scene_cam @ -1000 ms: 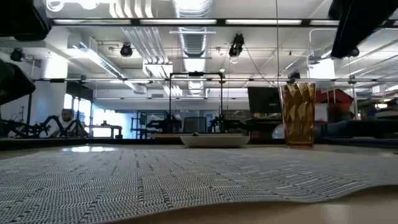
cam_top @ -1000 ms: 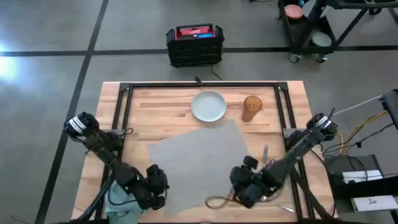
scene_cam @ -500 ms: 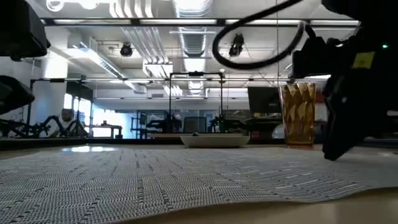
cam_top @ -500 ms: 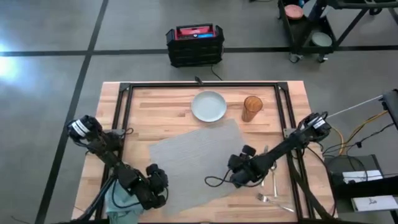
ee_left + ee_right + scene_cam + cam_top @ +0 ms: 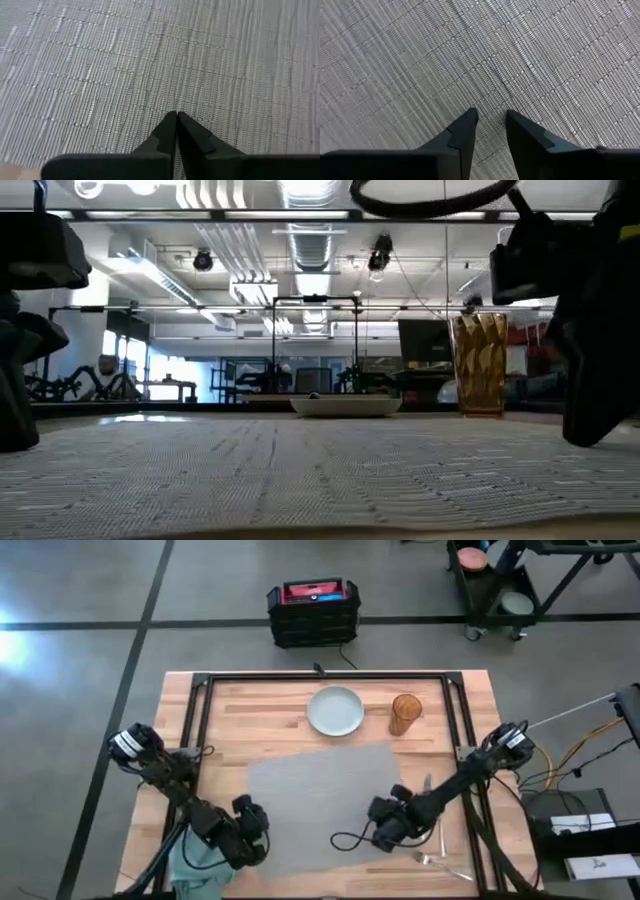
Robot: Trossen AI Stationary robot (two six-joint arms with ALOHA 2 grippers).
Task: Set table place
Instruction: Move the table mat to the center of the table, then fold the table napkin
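We press the placemat (image 5: 322,805) flat on the counter (image 5: 250,705) to square it: left hand (image 5: 176,122) pinched closed, right hand (image 5: 491,125) slightly parted (gripping nothing).

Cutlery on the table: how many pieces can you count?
2, possibly more: one utensil lies right of the placemat, a fork near the table's front right corner. The right arm may hide others.
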